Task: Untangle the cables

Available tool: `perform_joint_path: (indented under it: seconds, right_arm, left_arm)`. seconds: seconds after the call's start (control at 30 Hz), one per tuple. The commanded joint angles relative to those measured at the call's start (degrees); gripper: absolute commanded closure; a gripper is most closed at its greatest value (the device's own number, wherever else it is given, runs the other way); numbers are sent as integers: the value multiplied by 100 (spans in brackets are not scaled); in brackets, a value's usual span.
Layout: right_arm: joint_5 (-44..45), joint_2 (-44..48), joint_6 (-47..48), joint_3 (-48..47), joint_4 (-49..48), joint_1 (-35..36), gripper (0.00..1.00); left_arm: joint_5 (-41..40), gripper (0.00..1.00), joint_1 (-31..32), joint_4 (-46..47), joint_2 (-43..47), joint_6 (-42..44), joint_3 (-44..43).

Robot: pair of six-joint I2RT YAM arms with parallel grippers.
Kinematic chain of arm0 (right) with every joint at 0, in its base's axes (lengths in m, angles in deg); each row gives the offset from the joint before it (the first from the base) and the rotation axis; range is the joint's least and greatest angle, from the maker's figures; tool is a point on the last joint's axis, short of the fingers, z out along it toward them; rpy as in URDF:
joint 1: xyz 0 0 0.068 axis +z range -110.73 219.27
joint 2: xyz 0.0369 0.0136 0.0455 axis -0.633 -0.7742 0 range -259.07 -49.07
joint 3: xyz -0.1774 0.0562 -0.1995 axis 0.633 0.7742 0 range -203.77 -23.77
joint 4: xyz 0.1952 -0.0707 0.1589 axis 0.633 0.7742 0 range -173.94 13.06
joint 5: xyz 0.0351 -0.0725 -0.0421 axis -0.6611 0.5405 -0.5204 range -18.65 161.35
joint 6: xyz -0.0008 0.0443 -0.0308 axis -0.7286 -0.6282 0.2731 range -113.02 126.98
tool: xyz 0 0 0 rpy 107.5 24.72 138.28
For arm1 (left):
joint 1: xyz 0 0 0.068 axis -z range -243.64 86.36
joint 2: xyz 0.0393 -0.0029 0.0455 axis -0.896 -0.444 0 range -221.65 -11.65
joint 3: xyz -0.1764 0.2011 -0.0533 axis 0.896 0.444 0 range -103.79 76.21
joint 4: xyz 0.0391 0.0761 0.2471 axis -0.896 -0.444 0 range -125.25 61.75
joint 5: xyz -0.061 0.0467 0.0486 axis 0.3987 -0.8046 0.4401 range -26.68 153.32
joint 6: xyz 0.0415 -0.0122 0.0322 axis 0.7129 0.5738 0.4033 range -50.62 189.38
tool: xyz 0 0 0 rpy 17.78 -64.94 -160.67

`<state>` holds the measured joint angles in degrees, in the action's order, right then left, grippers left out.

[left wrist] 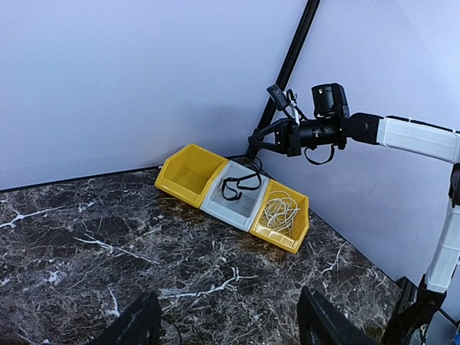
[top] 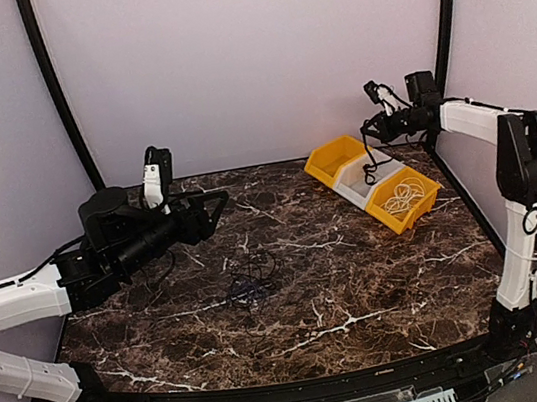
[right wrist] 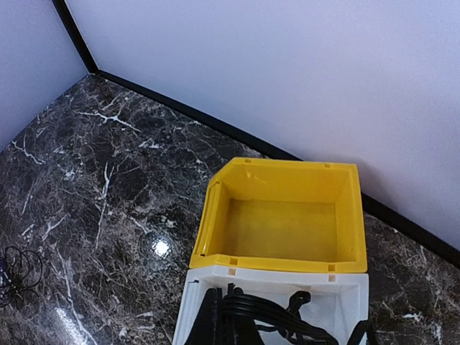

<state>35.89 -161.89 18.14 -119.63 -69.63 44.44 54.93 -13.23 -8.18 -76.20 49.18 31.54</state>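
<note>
A black cable hangs from my right gripper, which is shut on it, down into the white middle bin. In the right wrist view the same black cable lies bunched between the jaws of my right gripper, over the white bin. A white cable lies coiled in the near yellow bin. A clump of black cables sits on the table's middle. My left gripper hovers open to the left of and above the clump, holding nothing; its fingers frame bare marble.
The far yellow bin is empty. The three bins stand in a row at the back right, near the wall. Black frame posts run up both back corners. The marble table ends at a black rim in front.
</note>
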Motion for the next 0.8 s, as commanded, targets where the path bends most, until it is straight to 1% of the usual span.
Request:
perform_joint_path:
  seconds: [0.0, 0.2, 0.33, 0.43, 0.6, 0.77]
  right_arm:
    - [160, -316, 236, 109, 238, -36, 100]
    - [17, -722, 15, -30, 730, -25, 100]
    - [-281, -810, 45, -131, 1153, 62, 100]
    - [-451, -614, 122, -177, 1443, 244, 100]
    - [-561, -12, 45, -30, 1453, 513, 100]
    - [-485, 47, -29, 3, 1412, 508, 100]
  left_arm:
    - [39, 32, 21, 204, -8, -51, 92]
    - [43, 32, 21, 283, -100, -73, 160]
    - [48, 32, 21, 329, -138, -43, 182]
    - [54, 32, 21, 351, -177, -13, 182]
    - [102, 32, 21, 418, -295, -2, 177]
    - [171, 32, 19, 480, -414, -14, 139]
